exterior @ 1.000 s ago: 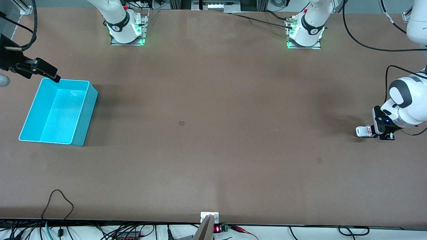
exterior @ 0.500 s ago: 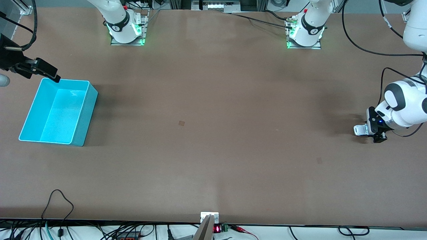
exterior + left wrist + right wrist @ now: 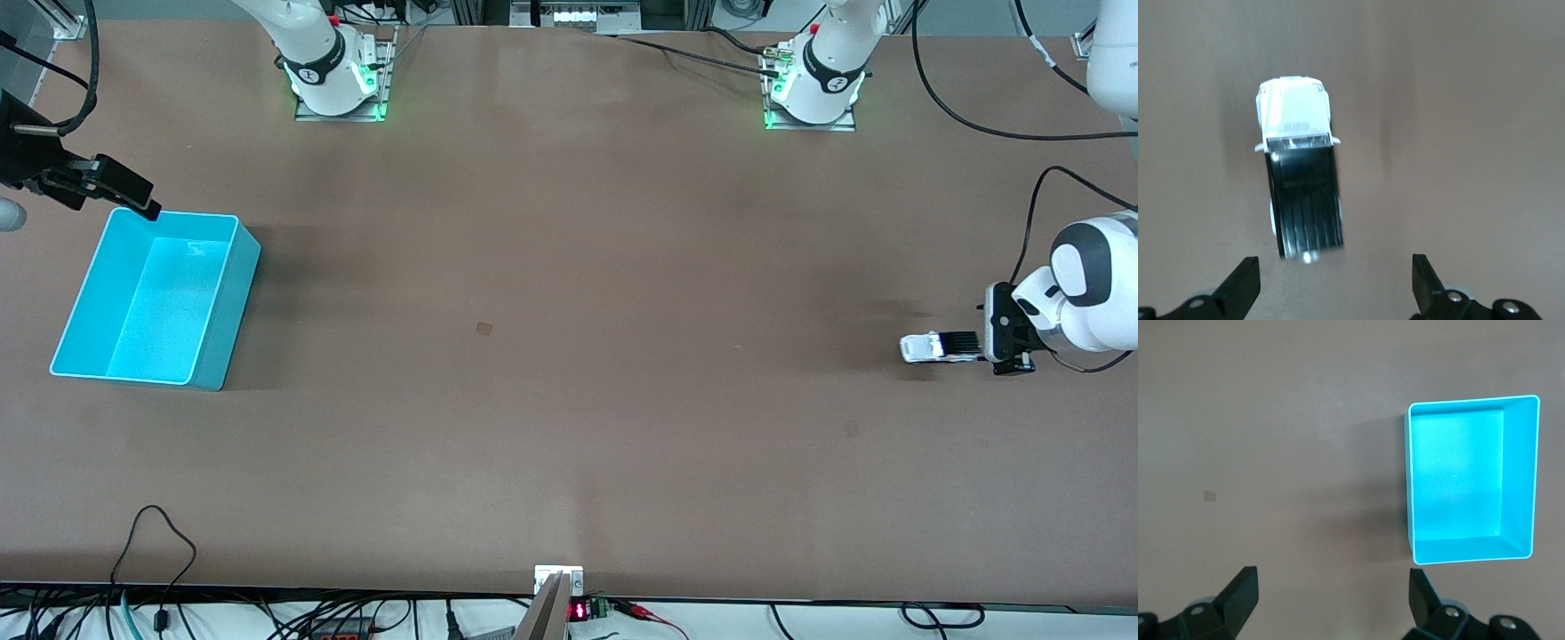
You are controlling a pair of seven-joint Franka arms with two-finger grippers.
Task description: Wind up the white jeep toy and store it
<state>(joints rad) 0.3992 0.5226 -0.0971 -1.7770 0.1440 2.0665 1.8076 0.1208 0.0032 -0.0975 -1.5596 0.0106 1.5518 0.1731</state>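
The white jeep toy stands on its wheels on the table near the left arm's end, white nose toward the right arm's end. In the left wrist view the white jeep toy shows its black ribbed roof, just clear of the fingertips. My left gripper sits low right behind the jeep's rear, open, with nothing between its fingers. The turquoise bin stands empty at the right arm's end. My right gripper hangs beside the bin's corner farthest from the front camera, open and empty; the bin shows in its wrist view.
A small dark square mark lies mid-table. The arm bases stand along the table edge farthest from the front camera. Cables and a small display lie at the nearest edge. Bare brown tabletop stretches between jeep and bin.
My left gripper has opened and let go of the jeep. The jeep has rolled out of the fingers toward the right arm's end. The right arm has not moved.
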